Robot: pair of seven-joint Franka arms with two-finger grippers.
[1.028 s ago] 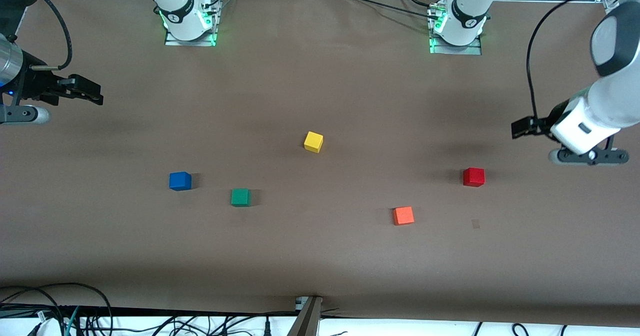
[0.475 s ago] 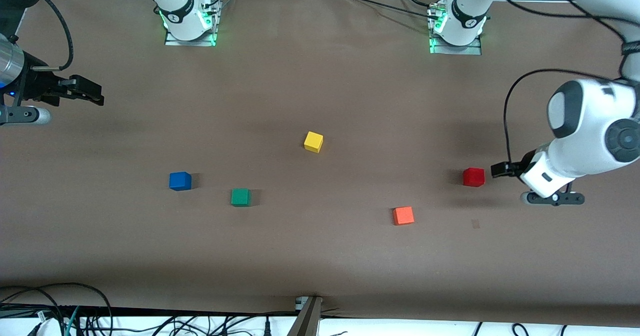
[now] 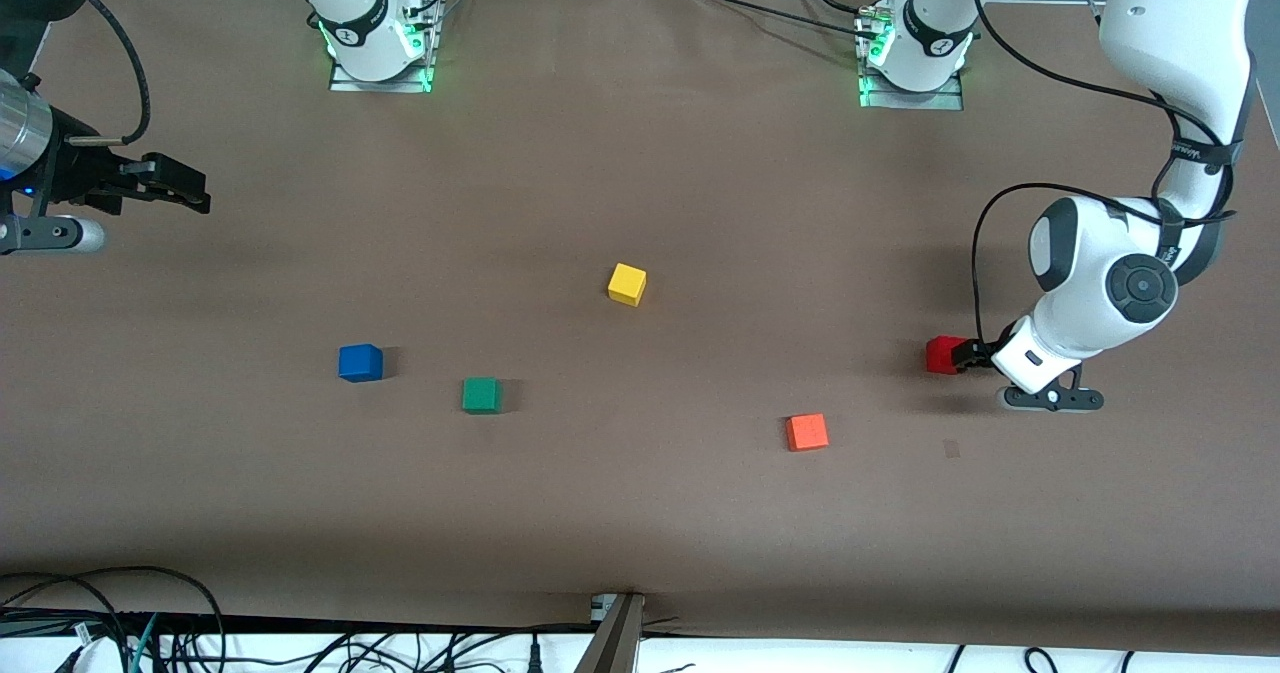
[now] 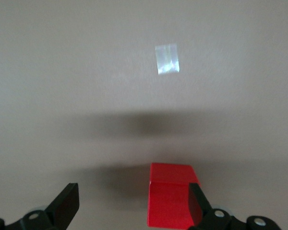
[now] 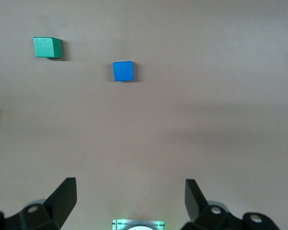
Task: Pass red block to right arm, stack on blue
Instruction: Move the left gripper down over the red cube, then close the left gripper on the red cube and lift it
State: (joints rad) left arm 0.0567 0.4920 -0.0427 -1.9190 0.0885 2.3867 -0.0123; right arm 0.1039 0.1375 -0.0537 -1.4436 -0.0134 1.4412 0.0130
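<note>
The red block [image 3: 942, 354] rests on the brown table toward the left arm's end. My left gripper [image 3: 964, 353] is still above it and open. In the left wrist view the red block [image 4: 170, 201] sits between the spread fingers, close against one finger [image 4: 198, 200], with a wide gap to the other; my left gripper [image 4: 133, 201] grips nothing. The blue block [image 3: 360, 363] lies toward the right arm's end. My right gripper [image 3: 185, 188] waits open and empty above the table edge there. Its wrist view shows the blue block [image 5: 123, 71] well ahead of my right gripper [image 5: 130, 196].
A green cube [image 3: 481, 394] lies beside the blue block. A yellow cube [image 3: 627, 284] sits mid-table. An orange-red cube [image 3: 806, 432] lies nearer the front camera than the red block. A small patch of tape [image 3: 951, 447] is stuck to the table near it.
The left arm has swung down and toward the middle of the table, bringing its open gripper close above the red block. The right arm and all cubes have stayed put.
</note>
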